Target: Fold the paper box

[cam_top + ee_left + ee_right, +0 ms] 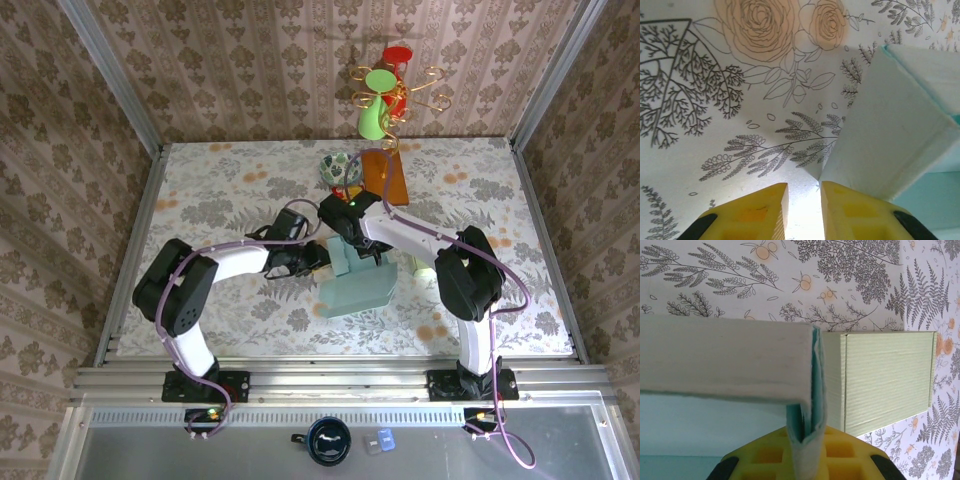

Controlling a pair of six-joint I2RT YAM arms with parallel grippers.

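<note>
A box flap is pinched by the right gripper. The left gripper is seen slightly open and empty, with the box at its one o'clock.

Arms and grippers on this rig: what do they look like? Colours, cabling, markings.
Both the left arm and right arm have white links with black joint housings, on black bases. A purple cable loops along each. A green light glows on the right wrist. The left gripper and right gripper have blocky yellow jaws with black backing; the right ones show square recesses. No readable markings.
</note>
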